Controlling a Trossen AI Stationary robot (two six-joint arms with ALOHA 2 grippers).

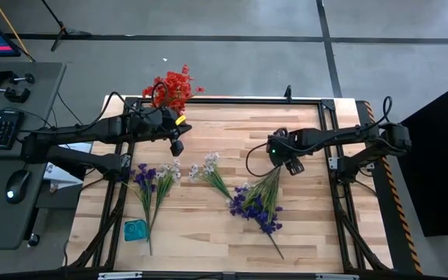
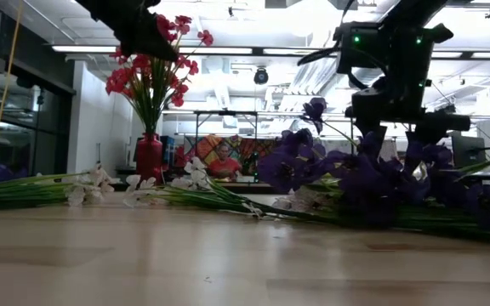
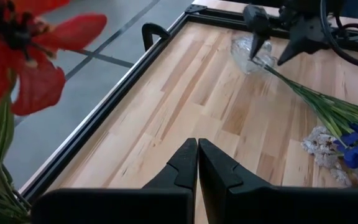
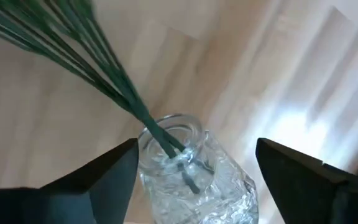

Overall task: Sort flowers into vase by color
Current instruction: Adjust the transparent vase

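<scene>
A clear glass vase (image 4: 194, 171) lies tipped on the table at the right, and a bunch of green stems (image 4: 114, 84) sticks into its mouth. The bunch's purple blossoms (image 1: 255, 206) lie on the wood nearer the front edge. My right gripper (image 4: 196, 144) is open and points steeply down, one finger on either side of the vase (image 3: 252, 53). My left gripper (image 3: 197, 149) hovers shut at the far left (image 1: 176, 148), with nothing in it. Behind it, red flowers (image 1: 173, 87) stand in a red vase (image 2: 149, 157). My right gripper's open fingers (image 4: 114, 174) flank the glass vase just below its mouth (image 4: 173, 127), coming steeply from above. I cannot tell whether either finger touches the glass. The vase rests tipped on the table with the stems in its mouth.
White sprigs (image 1: 208, 171) lie mid-table. A purple and a white sprig (image 1: 150, 183) lie at the left, with a small teal object (image 1: 136, 229) near their stem ends. A black frame (image 3: 114, 106) edges the table. A person (image 2: 224, 161) sits in the room beyond.
</scene>
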